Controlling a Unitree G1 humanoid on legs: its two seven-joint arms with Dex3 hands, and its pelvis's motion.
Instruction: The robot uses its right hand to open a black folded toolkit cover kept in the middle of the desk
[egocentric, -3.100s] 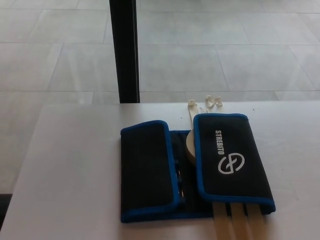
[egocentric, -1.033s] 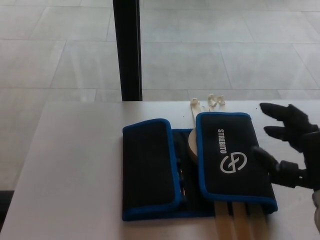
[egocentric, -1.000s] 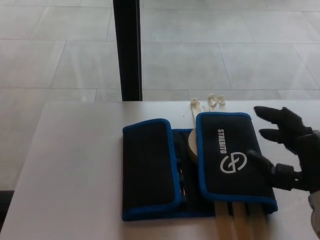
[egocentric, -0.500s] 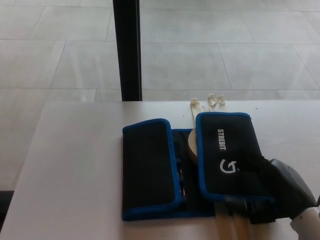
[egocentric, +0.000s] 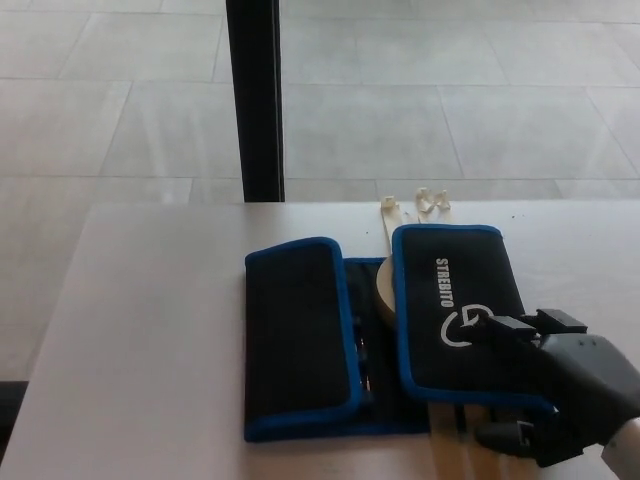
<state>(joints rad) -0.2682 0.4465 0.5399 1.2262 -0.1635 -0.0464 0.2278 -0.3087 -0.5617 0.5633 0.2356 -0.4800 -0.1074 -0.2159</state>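
Note:
The black toolkit cover with blue piping lies in the middle of the white desk (egocentric: 150, 330). Its left flap (egocentric: 300, 340) and right flap (egocentric: 440, 300) are both folded inward, and the right one carries a white logo. My right hand (egocentric: 565, 385) comes in from the lower right and sits on the right flap's near right corner. Its fingers (egocentric: 512, 326) rest on top of the flap, and the thumb sits at the front edge. The flap still lies flat. A beige round piece (egocentric: 381, 290) shows in the gap between the flaps. My left hand is out of sight.
Beige straps (egocentric: 447, 455) stick out from under the cover toward the desk's near edge, and pale strap ends with clips (egocentric: 430, 200) lie behind it. A black post (egocentric: 254, 100) stands beyond the desk's far edge on a tiled floor.
My right hand came in from the right, swept over the right flap's lower part, and has now drawn slightly back to the right, uncovering more of the logo. The cover has not moved.

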